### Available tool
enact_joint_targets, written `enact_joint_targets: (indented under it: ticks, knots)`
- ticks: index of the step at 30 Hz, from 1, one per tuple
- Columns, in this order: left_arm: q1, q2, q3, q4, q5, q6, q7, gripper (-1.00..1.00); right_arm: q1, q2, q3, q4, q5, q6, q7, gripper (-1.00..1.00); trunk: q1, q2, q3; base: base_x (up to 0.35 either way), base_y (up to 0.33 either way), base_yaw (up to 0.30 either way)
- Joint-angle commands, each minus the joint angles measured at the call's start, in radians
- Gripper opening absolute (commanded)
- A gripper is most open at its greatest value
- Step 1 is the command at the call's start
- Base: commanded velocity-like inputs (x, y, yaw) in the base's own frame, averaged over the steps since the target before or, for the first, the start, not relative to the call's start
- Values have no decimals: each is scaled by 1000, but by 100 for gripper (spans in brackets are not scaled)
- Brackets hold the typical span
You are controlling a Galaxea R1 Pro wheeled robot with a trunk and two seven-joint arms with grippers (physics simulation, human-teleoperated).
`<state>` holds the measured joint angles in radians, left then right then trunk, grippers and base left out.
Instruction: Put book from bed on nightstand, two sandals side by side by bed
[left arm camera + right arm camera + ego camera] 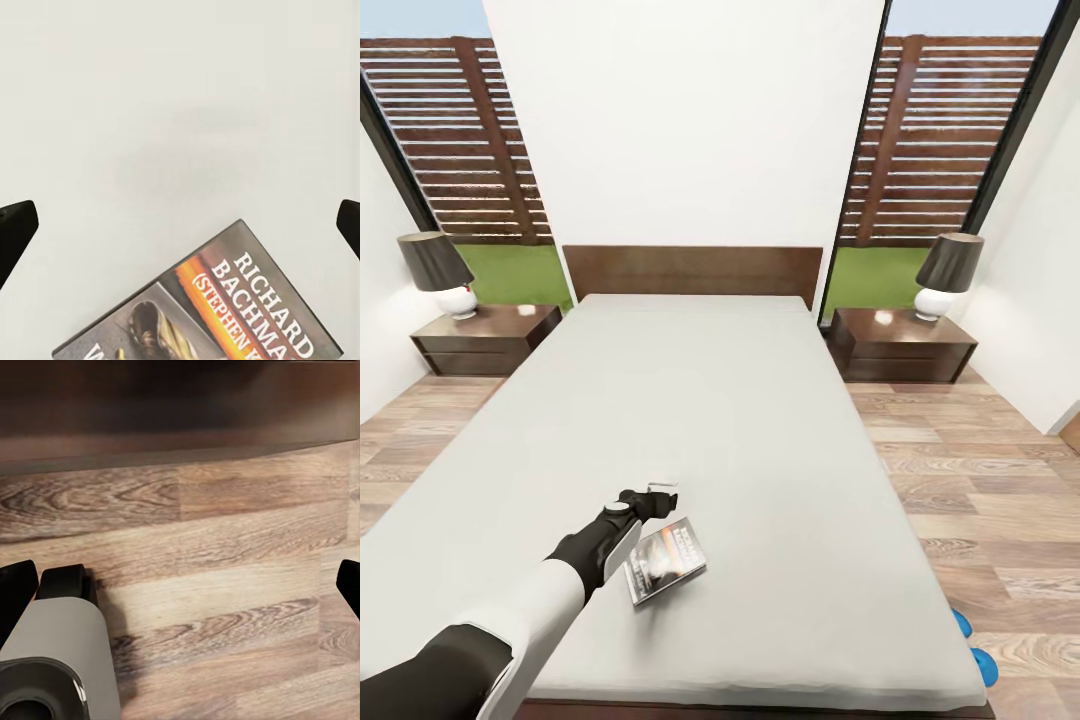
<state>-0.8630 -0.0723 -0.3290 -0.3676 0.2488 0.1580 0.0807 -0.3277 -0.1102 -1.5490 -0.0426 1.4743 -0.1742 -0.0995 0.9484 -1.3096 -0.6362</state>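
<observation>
The book (665, 563) lies flat near the foot of the bed (700, 400), its dark cover with orange and white lettering facing up. My left gripper (657, 497) hovers just beyond the book's far edge, over the pale mattress. In the left wrist view the book (225, 311) sits below the open gripper (180, 225), whose fingertips (15, 232) stand wide apart with nothing between them. Two blue sandals (961, 625) (986, 666) peek out on the floor at the bed's right front corner, partly hidden. My right gripper (180, 581) is open over the wood floor.
A dark nightstand (485, 337) with a lamp (438, 272) stands left of the headboard, and a second nightstand (905, 343) with a lamp (947, 272) stands right. Wood floor (980, 480) runs along both sides of the bed. A grey robot part (60, 660) shows by the right gripper.
</observation>
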Motion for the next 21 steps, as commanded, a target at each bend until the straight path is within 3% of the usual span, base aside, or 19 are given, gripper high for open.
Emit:
enact_joint_targets:
  ticks: [1,21]
  knots:
    - [0,1,-8,-2,10,5,8,100,0,0,-8,1,11,-2,-4,100,0,0,-1,0,-9,0]
    - [-1,2,-8,-2,10,5,7,100,0,0,-7,1,12,-2,-3,100,0,0,-1,0,-54,0]
